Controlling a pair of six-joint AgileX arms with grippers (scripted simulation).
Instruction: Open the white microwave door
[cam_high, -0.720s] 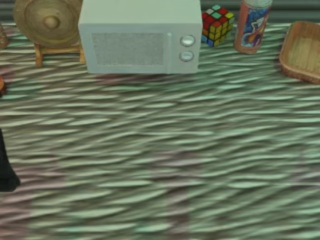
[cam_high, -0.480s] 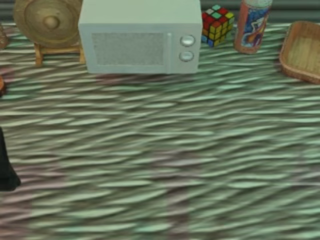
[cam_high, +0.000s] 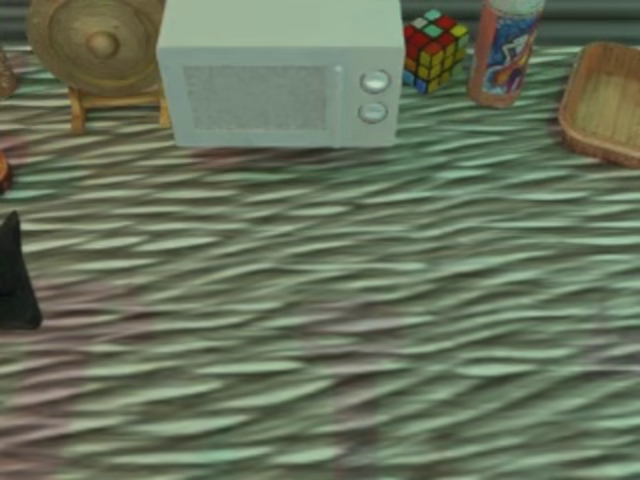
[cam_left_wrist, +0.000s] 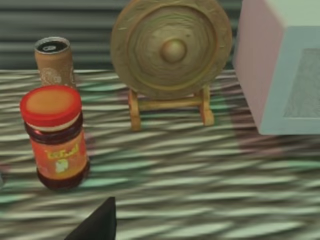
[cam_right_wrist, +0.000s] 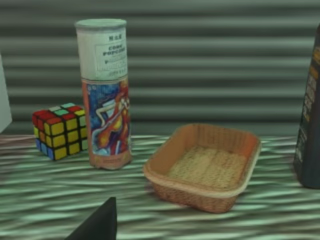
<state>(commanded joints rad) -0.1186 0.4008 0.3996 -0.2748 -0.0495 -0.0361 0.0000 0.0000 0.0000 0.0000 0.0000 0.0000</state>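
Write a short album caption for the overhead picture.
White microwave, door shut, among gong, cube, canister and basket.

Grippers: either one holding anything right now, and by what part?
Nothing is held. The left gripper sits at the table's left edge, far from the microwave, whose door is shut. The right gripper is outside the top view.

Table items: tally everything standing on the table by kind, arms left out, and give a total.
Microwave: 1, the white microwave, the door shut
Gong on stand: 1
Puzzle cube: 1
Tall canister: 1
Basket: 1
Red-lidded jar: 1
Can: 1
Dark box: 1
Total: 8
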